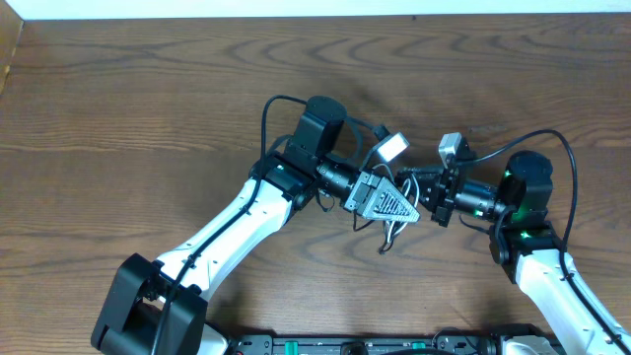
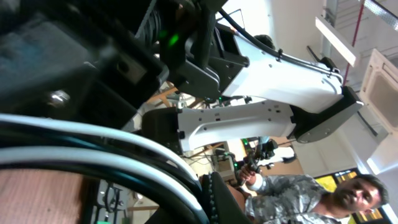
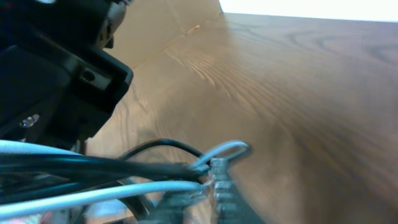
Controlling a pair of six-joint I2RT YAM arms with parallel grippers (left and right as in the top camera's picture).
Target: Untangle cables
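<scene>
A white and a black cable [image 1: 393, 233] hang tangled above the wooden table [image 1: 148, 108], between my two grippers. My left gripper [image 1: 406, 209] points right and is shut on the bundle. In its wrist view the white cable [image 2: 81, 155] and the black cable [image 2: 134, 177] run into the ridged finger pad [image 2: 215, 198]. My right gripper [image 1: 435, 198] faces it from the right, a short way off. In the right wrist view the black cable [image 3: 93, 165] and the white cable [image 3: 124, 191] lead into the right gripper [image 3: 212, 180], which is shut on them. That view is blurred.
The left wrist camera is tilted upward and sees the right arm's white links [image 2: 267, 118] and a person in camouflage clothing [image 2: 298, 199]. The table's far edge [image 1: 315, 17] meets a white wall. A brown board [image 3: 168, 28] borders the table's left side.
</scene>
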